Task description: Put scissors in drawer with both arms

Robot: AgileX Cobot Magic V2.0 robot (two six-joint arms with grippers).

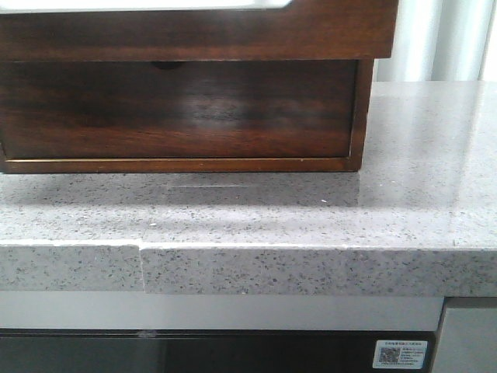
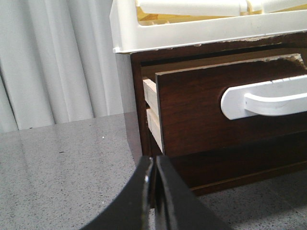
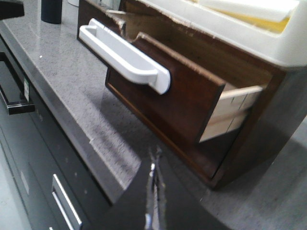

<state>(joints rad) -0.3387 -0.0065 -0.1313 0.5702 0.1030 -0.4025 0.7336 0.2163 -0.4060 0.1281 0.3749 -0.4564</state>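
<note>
Drawer partly drawn out; scissors not in view.

The wide dark reddish-brown wooden drawer (image 3: 163, 103) with the white bar handle (image 3: 122, 52) is seen partly pulled out of its box on the grey speckled desk (image 1: 311, 217). Both the left fingers (image 2: 154, 191) and right fingers (image 3: 152, 201) are pressed together, holding nothing. Next, the scissors must be located and grasped, it is judged.

Soft daylight glares off the drawer (image 1: 178, 116) front; right wrist view looks slightly motion-blurred.
</note>
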